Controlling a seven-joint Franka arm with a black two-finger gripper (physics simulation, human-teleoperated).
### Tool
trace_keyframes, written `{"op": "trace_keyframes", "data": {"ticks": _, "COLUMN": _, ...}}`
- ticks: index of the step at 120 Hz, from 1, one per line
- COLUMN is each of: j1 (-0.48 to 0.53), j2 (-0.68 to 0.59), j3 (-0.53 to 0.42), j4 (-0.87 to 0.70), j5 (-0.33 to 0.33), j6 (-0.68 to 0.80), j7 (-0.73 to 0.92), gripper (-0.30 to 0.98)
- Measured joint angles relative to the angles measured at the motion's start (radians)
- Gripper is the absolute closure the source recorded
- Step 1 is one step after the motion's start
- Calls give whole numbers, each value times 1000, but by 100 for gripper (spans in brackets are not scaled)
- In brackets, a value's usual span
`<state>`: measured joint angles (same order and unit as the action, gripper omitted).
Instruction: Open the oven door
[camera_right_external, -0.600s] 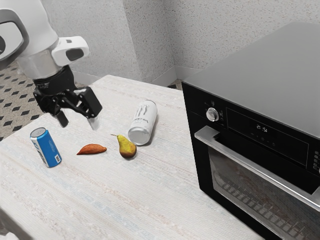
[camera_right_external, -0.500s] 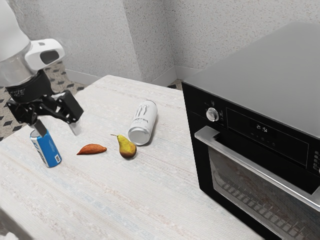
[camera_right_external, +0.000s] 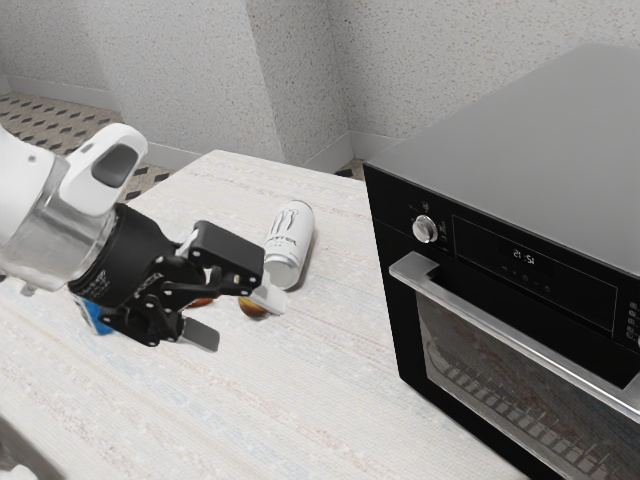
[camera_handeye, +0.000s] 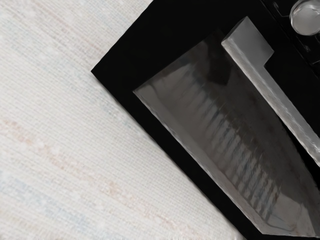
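The oven door (camera_right_external: 480, 385) is closed, at the exterior view's right, its handle (camera_right_external: 500, 323) across the upper part. Well apart from it, the gripper (camera_right_external: 235, 318) hangs over the table (camera_right_external: 330, 400) with jaws spread, partly hiding the pear (camera_right_external: 252, 308) and blue can (camera_right_external: 98, 318); the white can (camera_right_external: 290, 237) lies beyond.

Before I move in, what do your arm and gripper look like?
My arm is white with a silvery collar and a dark grey rounded inset; the gripper is black, with jointed linkages and two greyish fingertips, one looking paler.
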<state>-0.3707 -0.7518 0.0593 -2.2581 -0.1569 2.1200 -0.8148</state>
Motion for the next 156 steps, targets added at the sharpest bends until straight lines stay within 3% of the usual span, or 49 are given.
{"op": "trace_keyframes", "data": {"ticks": 20, "j1": -189, "j2": 9, "j3": 46, "j4": -9, "j5": 72, "j6": 116, "j7": -189, "gripper": 0}}
{"op": "trace_keyframes", "data": {"ticks": 55, "j1": -274, "j2": 166, "j3": 57, "j4": -4, "j5": 122, "j6": 285, "j7": -460, "gripper": 0}}
{"op": "trace_keyframes", "data": {"ticks": 75, "j1": -278, "j2": 238, "j3": 57, "j4": -2, "j5": 192, "j6": 392, "j7": -621, "gripper": 0}}
{"op": "trace_keyframes", "data": {"ticks": 89, "j1": -270, "j2": 266, "j3": 57, "j4": 7, "j5": 293, "j6": 436, "j7": -740, "gripper": 0}}
{"op": "trace_keyframes", "data": {"ticks": 102, "j1": -258, "j2": 307, "j3": 57, "j4": 25, "j5": 343, "j6": 461, "j7": -836, "gripper": 0}}
{"op": "trace_keyframes", "data": {"ticks": 156, "j1": -216, "j2": 375, "j3": 59, "j4": 53, "j5": 368, "j6": 492, "j7": -1086, "gripper": 0}}
